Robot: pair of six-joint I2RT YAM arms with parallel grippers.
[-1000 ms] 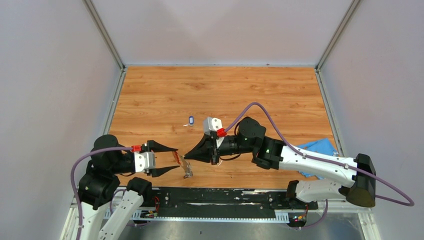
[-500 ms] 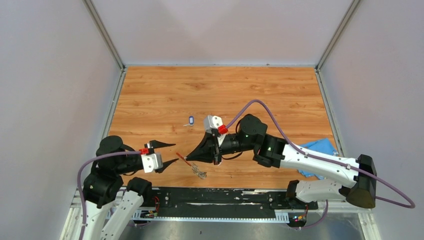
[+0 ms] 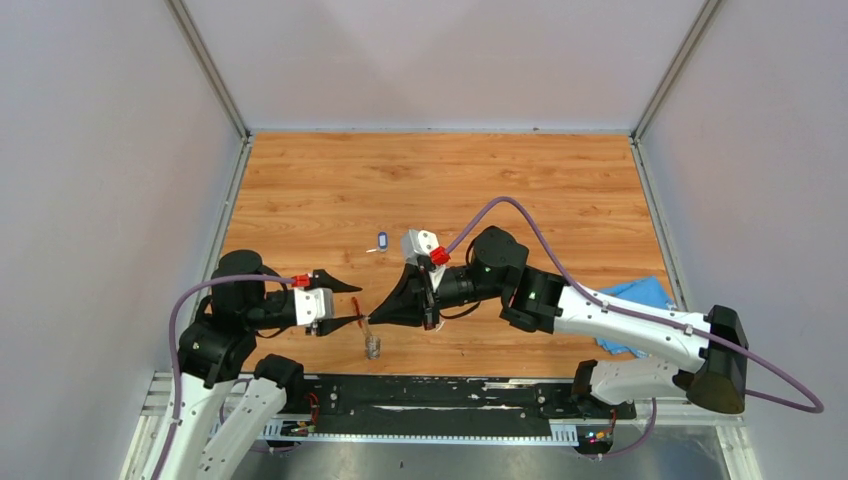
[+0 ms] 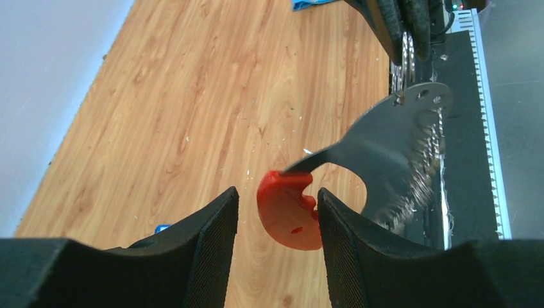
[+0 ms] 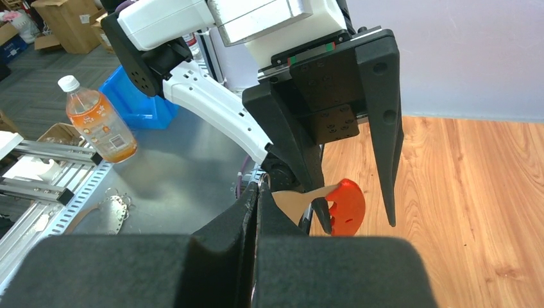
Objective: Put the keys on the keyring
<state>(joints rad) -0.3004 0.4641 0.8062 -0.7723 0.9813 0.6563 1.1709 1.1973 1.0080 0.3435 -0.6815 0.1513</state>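
I judge that I am at the step of getting a two-handed hold on the keyring, with no key threaded yet. My right gripper (image 3: 372, 316) has its fingers pressed together on small silver rings linked to the grey metal part of the keyring (image 4: 394, 147) and holds it in the air over the near edge of the tabletop (image 3: 500, 180), left of the middle, with a bunch of metal pieces dangling below. My left gripper (image 3: 358, 304) faces it with fingers apart, and the red end (image 4: 289, 215) of the keyring sits between them. In the left wrist view it looks to touch one finger and stand clear of the other, so I do not count it as gripped. The next move, as I see it, calls for closing the left fingers squarely on that red end without knocking it sideways, so one arm can steady the keyring while the other goes for a key. The key (image 3: 382, 240) with the blue and white head lies flat on the tabletop, a little left of the middle and well apart from both grippers; I cannot find a second key in any view. A blue cloth (image 3: 640, 298) lies at the right edge towards the near corner. No container stands on the tabletop; off the rig, the right wrist view shows a bottle (image 5: 96, 125) partly full of orange drink, and a blue bin (image 5: 138, 102) and a cardboard box (image 5: 64, 22) whose insides I cannot see
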